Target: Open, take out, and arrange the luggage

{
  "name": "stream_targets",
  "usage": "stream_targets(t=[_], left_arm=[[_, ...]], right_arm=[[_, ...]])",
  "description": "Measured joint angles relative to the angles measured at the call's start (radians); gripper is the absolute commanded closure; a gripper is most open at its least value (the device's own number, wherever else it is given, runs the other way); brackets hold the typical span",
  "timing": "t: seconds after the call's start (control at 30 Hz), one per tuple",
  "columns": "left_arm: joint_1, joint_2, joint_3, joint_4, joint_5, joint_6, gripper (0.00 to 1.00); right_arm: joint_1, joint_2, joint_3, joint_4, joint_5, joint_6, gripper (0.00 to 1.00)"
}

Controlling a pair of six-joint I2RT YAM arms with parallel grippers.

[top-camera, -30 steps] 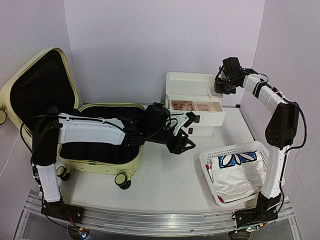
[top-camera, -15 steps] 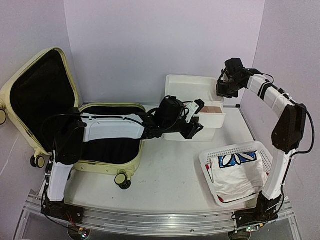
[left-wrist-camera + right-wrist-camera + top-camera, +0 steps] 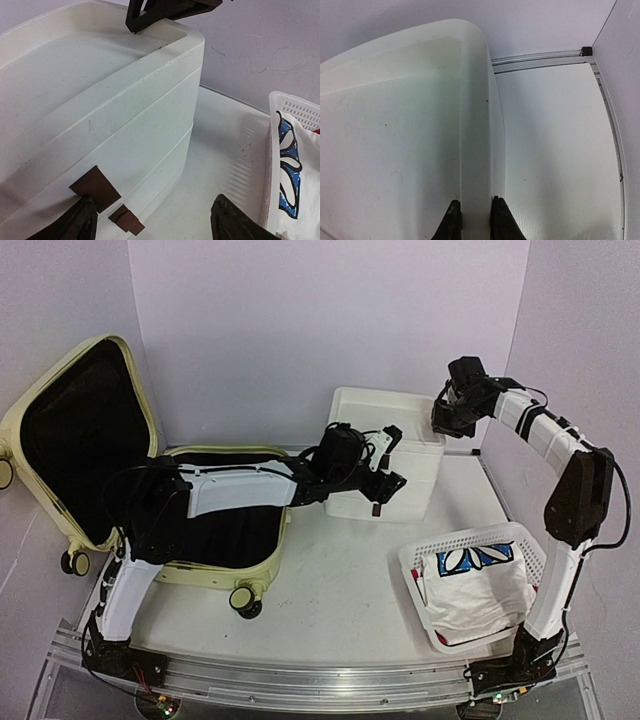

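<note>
left fingers (image 3: 77, 225) stand wide apart with nothing gripped between them, in front of the white drawer box (image 3: 125, 125) near the upper middle of its front face. two small brown tabs (image 3: 96, 187) sit on that face. one tab is right beside a finger, but i cannot tell if they touch. the drawer fronts sit flush with one another.

right fingers (image 3: 452, 220) are drawn narrow and pinch the box's upper rim, one finger inside the wall and one outside, on the right side of the box, near its front right corner. from the left wrist camera i see them hanging over the far edge of the box top.

the luggage (image 3: 200, 572) lies open at the left of the tabletop (image 3: 340, 580). its lower shell is flat with the caster wheels pointing toward the near edge, and its lid stands upright against the left wall with the black lining showing. my left arm reaches across above the lower shell to the box, which stands just to the right of the luggage. neither pair of fingers touches the luggage.

near the right arm's base sits a white mesh basket (image 3: 415, 565) holding a white cloth (image 3: 480, 595) with a blue pattern, apart from the box.
</note>
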Motion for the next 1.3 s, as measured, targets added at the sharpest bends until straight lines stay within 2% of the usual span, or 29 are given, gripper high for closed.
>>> stream_targets(t=[0.1, 0.2, 0.33, 0.47, 0.53, 0.63, 0.73, 0.87, 0.97, 1.07, 1.17, 1.3], left_arm=[[0.000, -0.029, -0.050, 0.010, 0.008, -0.020, 0.14], [0.009, -0.109, -0.192, 0.001, -0.005, -0.095, 0.13], [0.013, -0.191, -0.337, -0.025, -0.075, -0.243, 0.18], [0.006, -0.175, -0.332, -0.027, -0.154, -0.351, 0.30], [0.000, -0.134, -0.293, -0.022, -0.198, -0.387, 0.32], [-0.006, -0.060, -0.244, 0.003, -0.264, -0.417, 0.29], [-0.009, -0.012, -0.253, 0.071, -0.306, -0.423, 0.24], [-0.014, 0.014, -0.310, 0.204, -0.345, -0.415, 0.22], [-0.024, 0.032, -0.321, 0.297, -0.373, -0.390, 0.15], [-0.043, 0.047, -0.323, 0.386, -0.404, -0.355, 0.12], [-0.059, 0.063, -0.321, 0.450, -0.435, -0.323, 0.16], [-0.075, 0.106, -0.286, 0.502, -0.491, -0.285, 0.28]], right_arm=[[0.006, 0.000, -0.002, -0.001, 0.020, 0.019, 1.00], [0.018, -0.007, -0.006, -0.016, 0.045, 0.041, 1.00], [0.024, -0.008, 0.001, -0.033, 0.053, 0.059, 1.00], [0.026, -0.007, 0.013, -0.058, 0.050, 0.074, 1.00], [0.028, -0.007, 0.015, -0.067, 0.050, 0.080, 1.00], [0.028, -0.007, 0.017, -0.071, 0.049, 0.086, 1.00], [0.028, -0.007, 0.019, -0.076, 0.048, 0.093, 1.00], [0.029, -0.006, 0.024, -0.082, 0.048, 0.101, 1.00], [0.029, -0.005, 0.026, -0.085, 0.047, 0.111, 1.00], [0.029, -0.005, 0.026, -0.086, 0.047, 0.118, 1.00], [0.029, -0.005, 0.028, -0.090, 0.043, 0.122, 1.00], [0.029, -0.005, 0.030, -0.095, 0.038, 0.129, 1.00]])
